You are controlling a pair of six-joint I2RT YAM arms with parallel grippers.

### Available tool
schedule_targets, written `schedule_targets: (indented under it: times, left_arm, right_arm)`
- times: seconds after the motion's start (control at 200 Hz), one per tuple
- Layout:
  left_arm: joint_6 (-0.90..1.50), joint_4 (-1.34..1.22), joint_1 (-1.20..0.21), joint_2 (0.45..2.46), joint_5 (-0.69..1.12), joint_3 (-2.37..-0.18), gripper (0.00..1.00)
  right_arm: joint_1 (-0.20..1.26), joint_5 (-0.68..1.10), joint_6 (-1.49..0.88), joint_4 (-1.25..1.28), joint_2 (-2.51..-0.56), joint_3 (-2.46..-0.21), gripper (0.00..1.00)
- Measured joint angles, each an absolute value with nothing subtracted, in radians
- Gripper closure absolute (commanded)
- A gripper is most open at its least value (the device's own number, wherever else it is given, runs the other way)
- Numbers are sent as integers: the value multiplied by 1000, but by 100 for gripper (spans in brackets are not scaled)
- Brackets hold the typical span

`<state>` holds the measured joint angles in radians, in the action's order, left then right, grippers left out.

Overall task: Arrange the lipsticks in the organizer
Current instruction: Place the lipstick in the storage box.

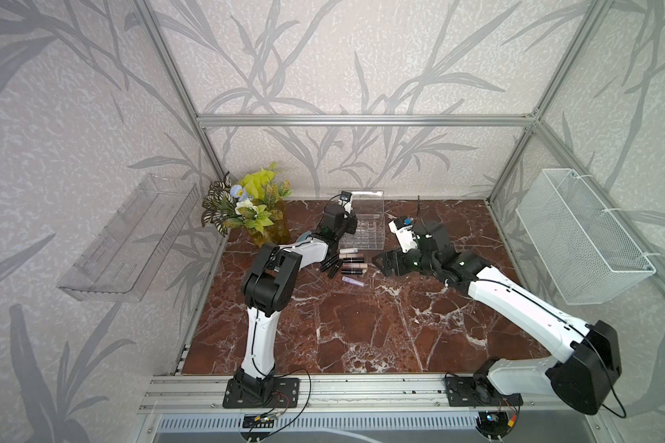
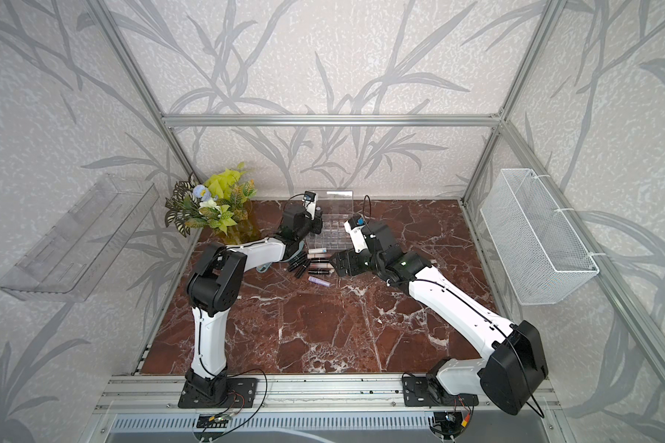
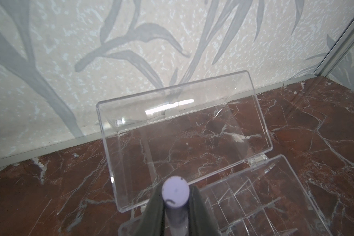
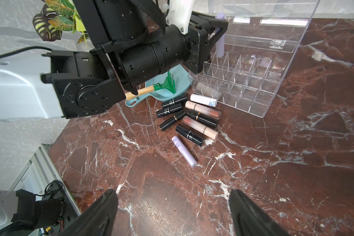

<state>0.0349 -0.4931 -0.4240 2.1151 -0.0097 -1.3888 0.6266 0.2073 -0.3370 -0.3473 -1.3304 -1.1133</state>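
My left gripper (image 3: 175, 189) is shut on a pale lilac lipstick (image 3: 174, 197), held upright with its cap end toward the wrist camera. In the right wrist view the held lipstick (image 4: 220, 44) hangs over the far left corner of the organizer (image 4: 253, 98), a clear box with a grid of cells. Its lid (image 3: 182, 130) stands open. Several lipsticks (image 4: 189, 118), black, beige and white, lie on the table in front of the organizer (image 1: 361, 236), with another lilac lipstick (image 4: 184, 151) nearest. My right gripper (image 4: 173, 194) hovers open and empty, just right of that group of lipsticks (image 1: 346, 264).
A teal dish (image 4: 180, 90) holding a green toy rake (image 4: 166, 85) sits under my left wrist. A plant in a yellow vase (image 1: 254, 209) stands at the back left. A clear tray (image 1: 131, 237) hangs on the left wall, a white wire basket (image 1: 580, 237) on the right.
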Motion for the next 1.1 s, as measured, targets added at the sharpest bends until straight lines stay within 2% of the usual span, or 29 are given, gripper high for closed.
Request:
schedule_targets:
  times: [0.285,0.535,0.73,0.935,1.1]
  left_arm:
    - [46,-478,-423,2131,-10,-1396,80]
    - [51,-475,-423,2134,-9,-1400,63]
    - [56,-484,-423,2130,-1,-1384,58]
    - [72,-499,-427,2059,-1,-1282,56]
    - [131,-502,-429,1845,-38,-1107,56]
  right_arm:
    - [626,211,-336,-348,-1335,-1116,11]
    - [625,218,-337,-349,-1335,-1117,11]
    - [625,221,-340,-348,-1335,-1117,10]
    - [630,226,-342,-361,-1340,-1124,12]
    - [678,177,-302,-424,-1414,-1189,15]
